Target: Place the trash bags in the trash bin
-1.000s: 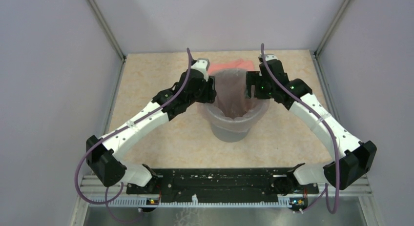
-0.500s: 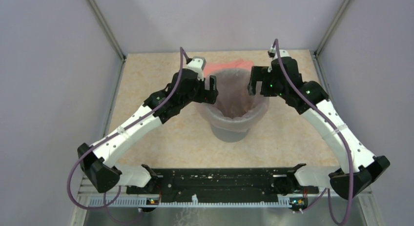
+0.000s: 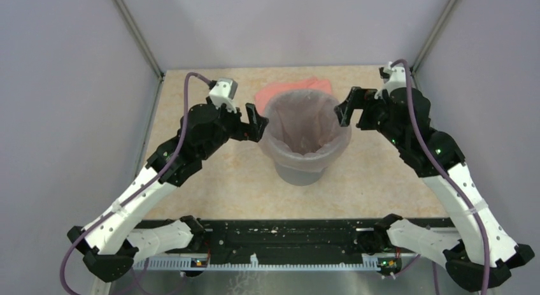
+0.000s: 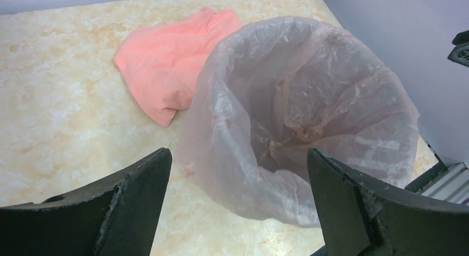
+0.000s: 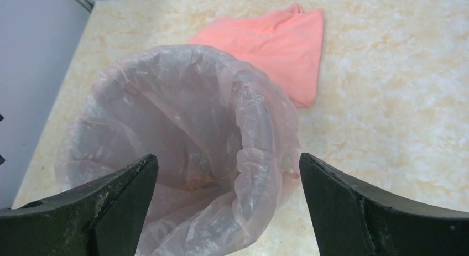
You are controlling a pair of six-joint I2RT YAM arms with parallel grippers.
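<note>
The grey trash bin (image 3: 299, 173) stands mid-table. The see-through pale pink trash bag (image 3: 305, 123) lines it, its film folded out over the rim all round. The bag also shows in the left wrist view (image 4: 309, 118) and the right wrist view (image 5: 182, 134). My left gripper (image 3: 252, 125) is open and empty just left of the bin's rim. My right gripper (image 3: 349, 107) is open and empty just right of the rim. Neither touches the bag.
An opaque salmon-pink folded sheet (image 3: 288, 89) lies on the table behind the bin; it also shows in the left wrist view (image 4: 166, 62) and the right wrist view (image 5: 276, 46). Grey walls close in the left, right and back sides.
Both grippers have let go of the bag's rim and drawn back outward, left arm to the left, right arm to the right. The bag stays draped over the bin.
</note>
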